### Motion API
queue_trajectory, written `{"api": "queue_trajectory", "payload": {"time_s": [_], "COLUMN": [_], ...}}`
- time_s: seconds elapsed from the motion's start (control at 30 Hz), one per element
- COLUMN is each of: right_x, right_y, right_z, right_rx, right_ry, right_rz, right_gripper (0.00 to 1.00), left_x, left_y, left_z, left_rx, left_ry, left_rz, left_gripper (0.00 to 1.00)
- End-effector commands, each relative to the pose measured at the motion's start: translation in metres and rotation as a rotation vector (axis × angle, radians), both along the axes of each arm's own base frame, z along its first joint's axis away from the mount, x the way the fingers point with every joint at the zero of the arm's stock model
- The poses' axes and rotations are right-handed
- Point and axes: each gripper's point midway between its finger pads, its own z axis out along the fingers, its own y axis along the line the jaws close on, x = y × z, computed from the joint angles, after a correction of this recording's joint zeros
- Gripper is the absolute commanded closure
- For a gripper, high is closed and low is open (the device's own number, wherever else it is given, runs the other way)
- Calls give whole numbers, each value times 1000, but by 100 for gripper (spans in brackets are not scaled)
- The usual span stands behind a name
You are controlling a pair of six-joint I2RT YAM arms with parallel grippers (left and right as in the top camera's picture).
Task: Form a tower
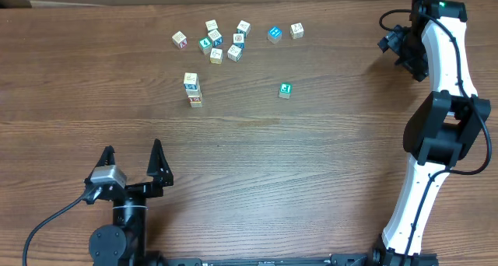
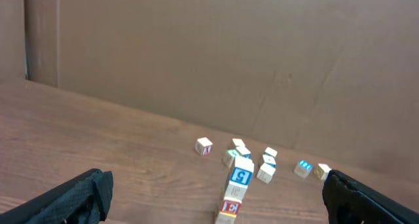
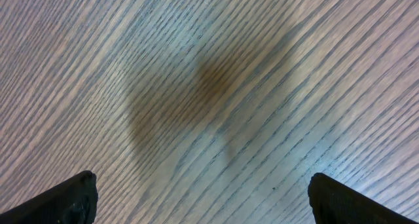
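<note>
The upright tower [image 1: 192, 89] stands just right of straight ahead of the nearer left end effector [image 1: 132, 149], which gapes apart, empty.

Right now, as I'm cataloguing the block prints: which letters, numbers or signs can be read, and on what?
"5": white figure on the blue face of the top cube of the tower; it might be an S.
Red print on the lower cube of that column: too blurred to read.
Prints on the loose cubes: too small to read.
No other text shows.
</note>
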Motion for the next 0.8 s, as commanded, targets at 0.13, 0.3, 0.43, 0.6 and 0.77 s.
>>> {"api": "queue_trajectory", "payload": {"time_s": [0.13, 0.3, 0.43, 0.6, 0.77], "right_x": [3, 3, 3, 3, 3], "right_y": [-3, -3, -3, -3, -3], "right_z": [27, 27, 27, 27, 27], "right_rx": [-14, -14, -14, -14, -14], "right_ry": [-57, -56, -56, -56, -57], "right_rz": [-3, -3, -3, -3, -3], "right_gripper": [0, 0, 0, 0, 0], "left_x": [6, 12, 15, 15, 14], "left_y": [-4, -10, -10, -10, -10], "left_z": [-24, -39, -46, -50, -76], "left_rx": [-6, -6, -6, -6, -4], "left_ry": [31, 22, 2, 15, 122], "left_rz": [-14, -41, -40, -41, -40], "left_gripper": [1, 0, 1, 1, 0]}}
